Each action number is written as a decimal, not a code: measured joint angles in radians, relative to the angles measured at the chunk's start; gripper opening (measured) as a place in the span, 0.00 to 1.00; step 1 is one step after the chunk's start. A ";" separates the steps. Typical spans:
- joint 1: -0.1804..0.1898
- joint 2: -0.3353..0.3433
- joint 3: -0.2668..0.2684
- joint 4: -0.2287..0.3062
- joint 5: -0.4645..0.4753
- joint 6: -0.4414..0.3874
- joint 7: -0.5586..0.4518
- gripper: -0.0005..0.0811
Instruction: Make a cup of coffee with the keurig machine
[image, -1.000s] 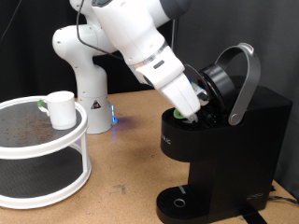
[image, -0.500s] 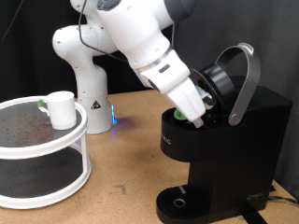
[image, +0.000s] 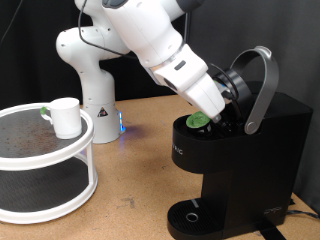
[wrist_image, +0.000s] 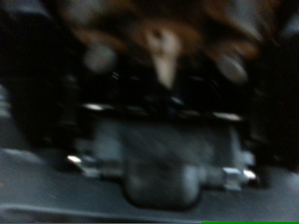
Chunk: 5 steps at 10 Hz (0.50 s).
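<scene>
Exterior view: pincer (image: 222, 104) at open brew head of keurig machine (image: 240, 170), lid up, green-topped pod (image: 198, 121) in chamber just beside fingertips. Pincer state: cannot tell. Step, prob: pod loading. Cup (image: 65, 117) on tiered tray (image: 60, 150), well apart on bench (image: 140, 180). Wrist view blurred. Brand name partly legible on machine front.

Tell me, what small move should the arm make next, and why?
Probably draw the hand up and clear of the keurig. Its lid is raised, a green-topped pod sits in the open chamber, and the hand hangs just above it. The cup waits on the round shelf.
</scene>
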 joint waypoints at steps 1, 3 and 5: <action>-0.001 -0.015 -0.001 -0.004 -0.003 -0.016 -0.002 0.99; -0.005 -0.043 -0.001 -0.013 -0.013 -0.042 -0.005 0.99; -0.005 -0.057 -0.001 -0.022 -0.053 -0.053 0.011 0.99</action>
